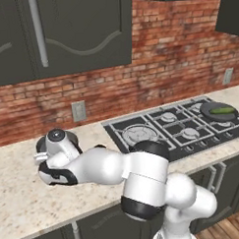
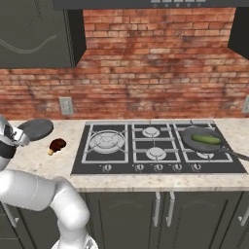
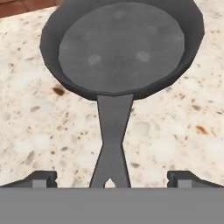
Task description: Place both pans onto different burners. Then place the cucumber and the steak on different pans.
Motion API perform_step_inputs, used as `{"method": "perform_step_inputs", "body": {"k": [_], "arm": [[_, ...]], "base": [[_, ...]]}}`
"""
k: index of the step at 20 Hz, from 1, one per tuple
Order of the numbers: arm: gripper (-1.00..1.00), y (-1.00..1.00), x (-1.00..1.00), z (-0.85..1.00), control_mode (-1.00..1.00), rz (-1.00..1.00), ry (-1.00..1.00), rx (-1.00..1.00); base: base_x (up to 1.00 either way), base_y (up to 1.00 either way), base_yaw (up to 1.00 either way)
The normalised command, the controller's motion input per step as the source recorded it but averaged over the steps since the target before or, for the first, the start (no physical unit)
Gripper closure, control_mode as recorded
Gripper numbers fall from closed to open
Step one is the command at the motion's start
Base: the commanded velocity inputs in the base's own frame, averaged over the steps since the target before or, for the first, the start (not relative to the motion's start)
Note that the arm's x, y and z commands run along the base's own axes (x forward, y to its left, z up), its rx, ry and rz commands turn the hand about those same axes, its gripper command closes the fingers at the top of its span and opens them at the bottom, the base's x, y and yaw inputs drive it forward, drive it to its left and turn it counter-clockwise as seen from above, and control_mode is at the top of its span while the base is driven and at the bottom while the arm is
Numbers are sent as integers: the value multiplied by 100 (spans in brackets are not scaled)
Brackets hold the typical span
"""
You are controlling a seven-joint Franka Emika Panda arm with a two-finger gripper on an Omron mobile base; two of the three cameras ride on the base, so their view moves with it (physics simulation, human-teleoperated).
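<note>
I am holding my claw [image 3: 112, 179] wide above the speckled surface [image 3: 35, 127], and nothing is sitting between the two finger tips [image 3: 41, 178] except the end of a handle, which they are not touching. That handle belongs to the empty pan [image 3: 120, 48], which is lying on the surface straight ahead of my hand, handle pointing back at me. From the right base view this same pan [image 2: 35, 128] is resting at the far left near the brick wall [image 2: 155, 73], with the steak [image 2: 58, 144] lying just beside it on the surface, between the pan and the cooktop [image 2: 160, 146].

The other pan [image 2: 204, 138] is sitting on the right-hand side of the cooktop, over a burner there, its handle running off to the right. The cucumber [image 2: 206, 139] is lying inside it (bright green, easy to spot). In the left base view that pan [image 1: 218, 110] and cucumber [image 1: 222, 110] are showing at the far right of the cooktop [image 1: 181, 128], well apart from my arm. The large burner [image 2: 107, 141] at the cooktop's left is standing bare.
</note>
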Motion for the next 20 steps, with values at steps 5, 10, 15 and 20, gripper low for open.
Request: {"method": "perform_step_inputs", "body": {"k": [5, 10, 15, 20], "arm": [[-100, 0, 11, -10, -100, -3, 2, 0], [-100, 11, 17, -10, -100, -2, 1, 0], [-100, 15, 14, -17, -100, -3, 3, 0], [100, 18, 17, -7, -100, -3, 3, 0]], "base": [[0, 0, 0], [0, 0, 0], [0, 0, 0], [0, 0, 0]]}}
